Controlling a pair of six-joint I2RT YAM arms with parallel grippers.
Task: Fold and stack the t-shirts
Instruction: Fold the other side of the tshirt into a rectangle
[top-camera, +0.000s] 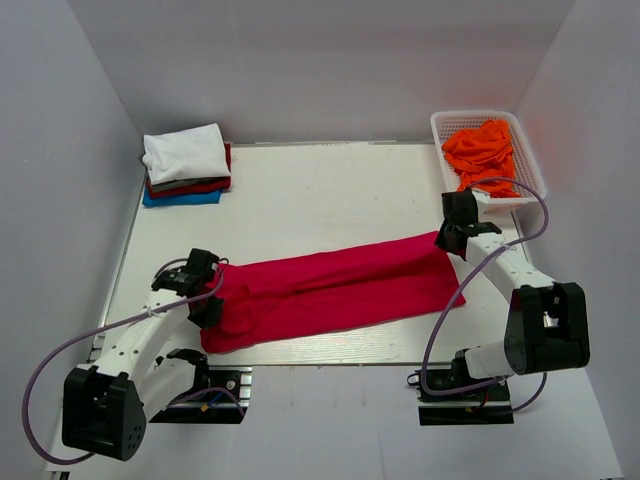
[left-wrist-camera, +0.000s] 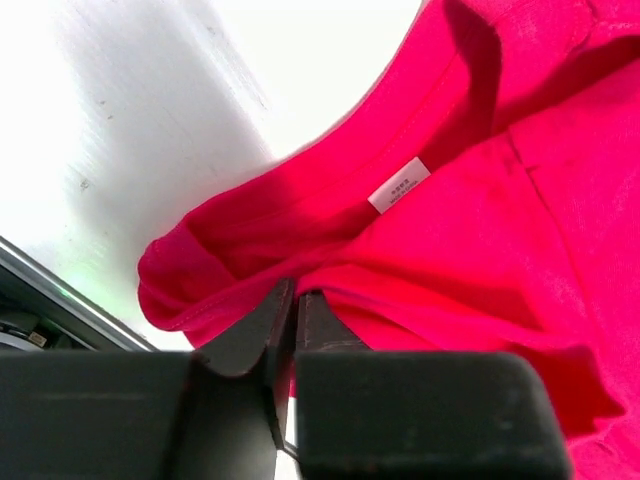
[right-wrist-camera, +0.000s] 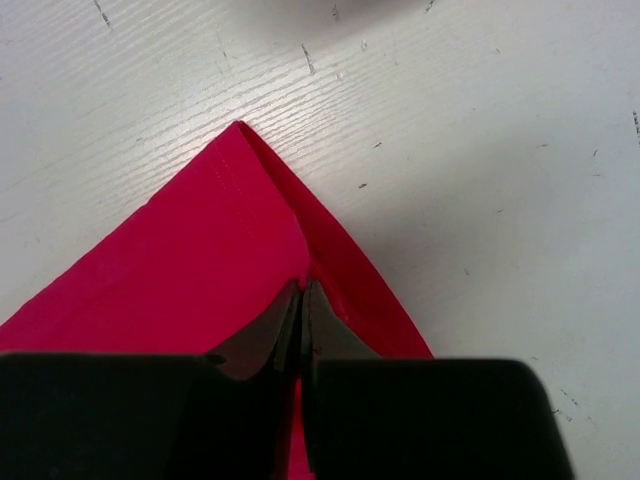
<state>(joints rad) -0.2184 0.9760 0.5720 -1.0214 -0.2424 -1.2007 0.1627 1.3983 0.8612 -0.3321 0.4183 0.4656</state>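
Red shirt (top-camera: 330, 290) flat on table toward near edge, long axis L–R, R end angled slightly back. L gripper (left-wrist-camera: 292, 298) at collar end, label (left-wrist-camera: 398, 185) just past tips. Jaws nearly together, thin slit; can't tell if cloth is pinched. R gripper (right-wrist-camera: 303, 290) at back hem corner, clamped on cloth. One arm per end, so next fold prob. goes lengthwise. Stack (top-camera: 185, 165) back-L, nearer L arm.

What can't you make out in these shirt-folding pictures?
- Small white neck label on the crimson-red t-shirt: print too small, left wrist view.
- Folded shirt stack: white top shirt covers the rest, top view.
- Orange shirts in white plastic basket: heaped, count unclear.
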